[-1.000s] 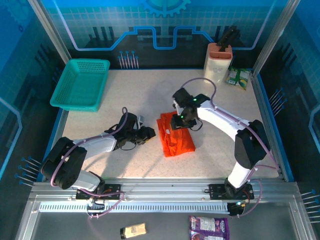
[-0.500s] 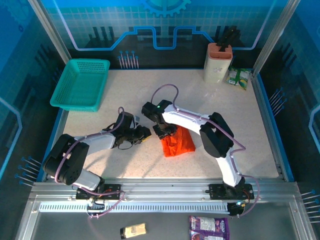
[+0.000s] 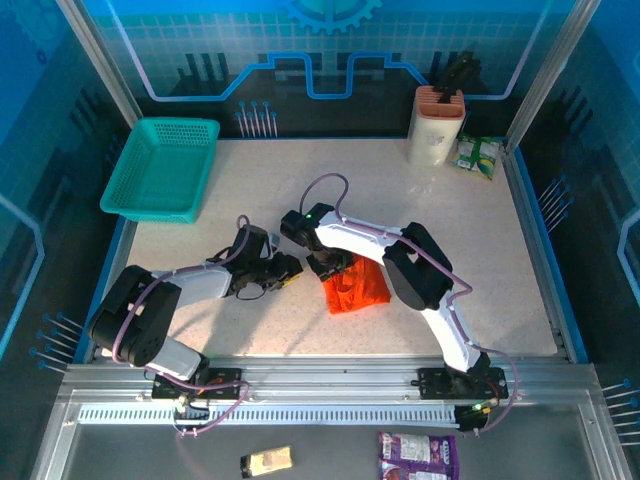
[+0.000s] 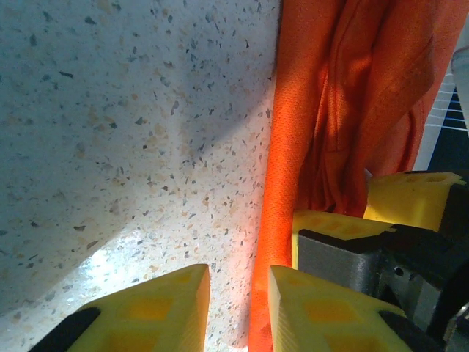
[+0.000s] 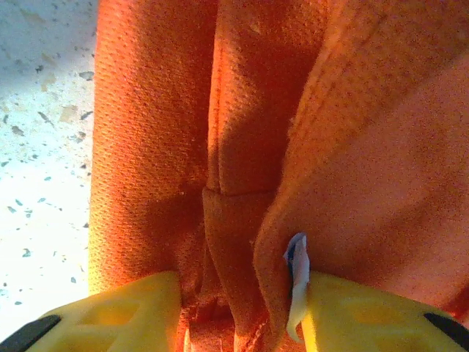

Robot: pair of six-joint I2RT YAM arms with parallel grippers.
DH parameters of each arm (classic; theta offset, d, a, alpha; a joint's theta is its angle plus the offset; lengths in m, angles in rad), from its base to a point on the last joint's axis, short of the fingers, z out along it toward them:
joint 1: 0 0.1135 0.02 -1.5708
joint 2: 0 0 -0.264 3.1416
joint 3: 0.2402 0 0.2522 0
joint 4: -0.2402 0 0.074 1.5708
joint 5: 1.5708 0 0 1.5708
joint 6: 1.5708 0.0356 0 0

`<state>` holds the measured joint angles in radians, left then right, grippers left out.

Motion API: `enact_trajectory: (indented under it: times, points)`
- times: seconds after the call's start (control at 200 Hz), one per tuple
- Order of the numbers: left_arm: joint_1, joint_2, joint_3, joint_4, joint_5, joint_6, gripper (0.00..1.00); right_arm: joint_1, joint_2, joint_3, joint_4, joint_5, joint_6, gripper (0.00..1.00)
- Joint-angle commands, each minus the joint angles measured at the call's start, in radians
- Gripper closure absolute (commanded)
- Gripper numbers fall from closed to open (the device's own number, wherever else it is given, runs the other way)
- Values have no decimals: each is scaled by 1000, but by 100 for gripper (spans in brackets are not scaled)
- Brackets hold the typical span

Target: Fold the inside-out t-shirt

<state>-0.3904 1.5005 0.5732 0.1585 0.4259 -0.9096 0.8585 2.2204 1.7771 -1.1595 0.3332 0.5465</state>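
T-shirt [image 3: 358, 288], bright orange soft cloth, at centre of speckled table [image 3: 480, 220], now a shorter bundle since right gripper [image 3: 327, 264] swung from its 12 o'clock edge to 10 o'clock, jaws closing on bunched cloth; left gripper [image 3: 288, 268] at 9 o'clock, part-open, empty; 1 fold apparently progressing.

t-shirt [image 3: 358, 287] at table [image 3: 460, 230] centre, left gripper [image 3: 289, 268] just left of it, right gripper [image 3: 330, 264] at its far-left corner, basket [image 3: 160, 168] far left

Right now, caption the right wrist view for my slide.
Yellow-fingered right gripper closes on a bunched fold of the bright orange cloth t-shirt.
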Motion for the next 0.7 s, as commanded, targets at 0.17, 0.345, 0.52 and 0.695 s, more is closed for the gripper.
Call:
enact_trajectory:
  times: [0.17,0.345,0.52,0.695]
  points:
    - [5,21,8,13,38,6,72,-2,-27,-1,-9,25,13,73]
    - [-10,49,33,27,46,-8,72,-8,-73,-8,-13,34,4,87]
    - [-52,104,72,56,53,-30,73,-20,-122,-33,3,-1,-10,87]
    - [-88,169,105,93,51,-62,79,-34,-147,-49,9,-17,-21,98]
